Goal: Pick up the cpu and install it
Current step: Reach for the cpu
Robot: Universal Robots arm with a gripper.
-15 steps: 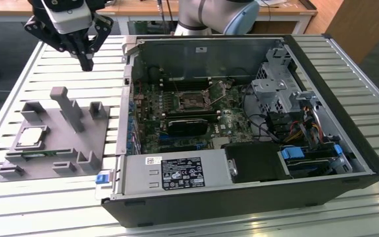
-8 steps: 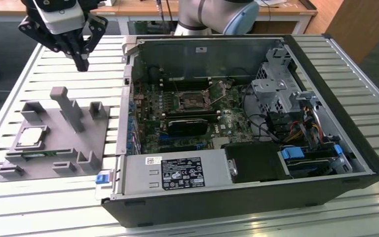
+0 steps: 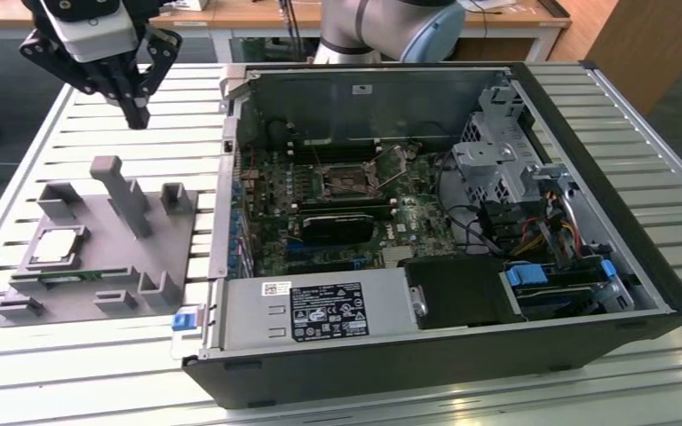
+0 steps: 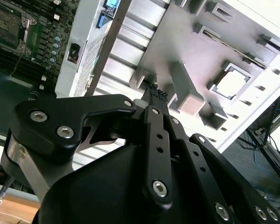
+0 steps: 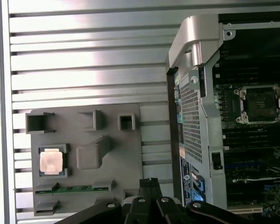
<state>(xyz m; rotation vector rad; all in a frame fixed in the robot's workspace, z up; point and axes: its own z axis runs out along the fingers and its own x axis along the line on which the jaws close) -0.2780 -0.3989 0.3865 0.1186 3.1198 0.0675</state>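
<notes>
Status: claw (image 3: 138, 114) hangs at the exterior view's upper left, above the slatted desk (image 3: 81, 373). It's closed tight with nothing held, and it's well apart from the cpu (image 3: 57, 246).

The cpu sits flat, lid up, in a square pocket of the grey holder (image 3: 181, 240) at the exterior view's left, near the tall post (image 3: 122, 191). In both wrist views it reads as a pale shiny square seated inside the pocket walls. A green memory stick (image 5: 72, 188) lies in a slot just beside it. The cpu is not picked yet. The socket (image 3: 347, 182) on the board inside the open PC case (image 3: 436, 355) looks unpopulated, as far as I can tell.

Handling, my read:
- Light, thin, fully rigid, so it has no give and needs only low clamp force.
- The metal lid is slick, so an off-square grip will likely let it skate or cock.
- The underside contacts and socket pins are the fragile part: no dropping, dragging or tilting.
- Best hold is on 2 opposite side edges, centred, keeping the chip level. The lid face is not a place to pinch.
- The pocket walls hug the rim closely. I can't tell from these views how much edge stands proud for a grip.
</notes>
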